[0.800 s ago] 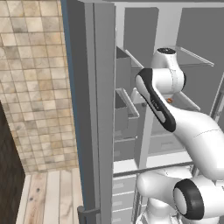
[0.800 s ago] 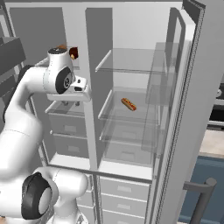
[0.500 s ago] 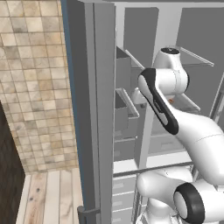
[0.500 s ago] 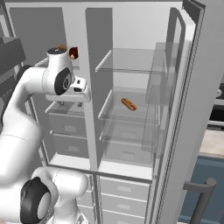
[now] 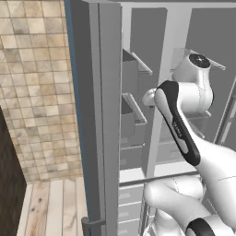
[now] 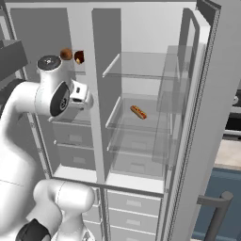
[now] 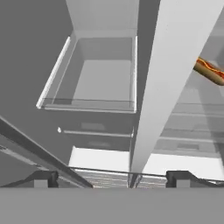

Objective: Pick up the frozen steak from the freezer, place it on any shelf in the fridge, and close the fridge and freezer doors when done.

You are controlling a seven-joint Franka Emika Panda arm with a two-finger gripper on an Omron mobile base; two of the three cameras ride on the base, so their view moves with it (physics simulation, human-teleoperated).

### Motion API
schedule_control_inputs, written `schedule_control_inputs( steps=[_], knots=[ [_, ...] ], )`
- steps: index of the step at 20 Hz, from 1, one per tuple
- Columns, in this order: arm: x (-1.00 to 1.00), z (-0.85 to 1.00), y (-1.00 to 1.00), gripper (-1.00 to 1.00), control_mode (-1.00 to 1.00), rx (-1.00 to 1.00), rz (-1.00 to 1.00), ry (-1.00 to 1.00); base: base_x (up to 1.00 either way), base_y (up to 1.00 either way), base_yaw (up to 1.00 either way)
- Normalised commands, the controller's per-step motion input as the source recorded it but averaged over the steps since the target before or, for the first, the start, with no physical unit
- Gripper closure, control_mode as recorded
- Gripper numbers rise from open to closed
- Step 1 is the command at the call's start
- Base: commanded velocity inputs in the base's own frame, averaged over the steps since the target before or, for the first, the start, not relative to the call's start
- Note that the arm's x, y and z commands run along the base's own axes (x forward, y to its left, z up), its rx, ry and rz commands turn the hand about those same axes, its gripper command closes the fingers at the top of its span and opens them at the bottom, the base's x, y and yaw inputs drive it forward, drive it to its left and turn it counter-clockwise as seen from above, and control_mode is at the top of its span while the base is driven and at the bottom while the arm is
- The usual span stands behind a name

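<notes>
Both doors of the tall grey unit are seen swung wide open; the freezer (image 6: 70, 127) takes up the narrower left half and the fridge (image 6: 141, 117) the wider right half, split by a pale vertical divider (image 7: 168, 83). The frozen steak (image 6: 79, 57) is spotted up high in the freezer, on the top level, a dark red-brown lump just right of a smaller brownish round thing (image 6: 66, 53), the two nearly touching; both sit just behind the top of the arm's wrist in the right base view. Lower down in the freezer, solid grey bins (image 5: 131, 115) are stacked, and the one bin (image 7: 98, 74) looked into from the hand view has nothing visible in it; more drawers are lined up below.

Over in the fridge, the see-through shelves (image 6: 136, 66) are stacked one above another; the top one is bare, and an orange-brown sausage-like item (image 6: 138, 112) is laid on the middle shelf, towards the far side. The same sausage (image 7: 209, 71) is glimpsed at the right edge of the hand view, past the divider. Grey drawers (image 6: 134, 207) are seen at the bottom of the unit.

The gripper (image 7: 111, 178) is held in front of the freezer, roughly level with the bins and well below the steak; the jaws are spread wide, with one dark fingertip (image 7: 41, 178) far from the other; nothing is gripped between them and nothing is touched.
</notes>
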Motion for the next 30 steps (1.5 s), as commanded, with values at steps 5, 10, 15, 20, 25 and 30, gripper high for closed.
schedule_control_inputs(
  steps=[5,10,15,20,25,30],
  knots=[
    [-0.13,0.79,0.23,-1.00,-1.00,0.02,-0.04,-0.35,0.00,0.00,0.00],
    [-0.01,0.97,0.11,-1.00,-1.00,0.01,-0.02,-0.32,0.00,0.00,0.00],
    [0.10,0.74,0.26,-1.00,-1.00,0.05,-0.06,-0.13,0.00,0.00,0.00],
    [0.48,0.04,0.16,-1.00,-1.00,0.00,-0.04,0.03,0.00,0.00,0.00],
    [0.13,0.00,0.00,-1.00,-1.00,0.00,0.00,0.01,0.00,0.00,0.00],
    [0.52,-0.04,0.00,-1.00,-1.00,0.00,0.00,0.04,0.00,0.00,0.00]
  ],
)
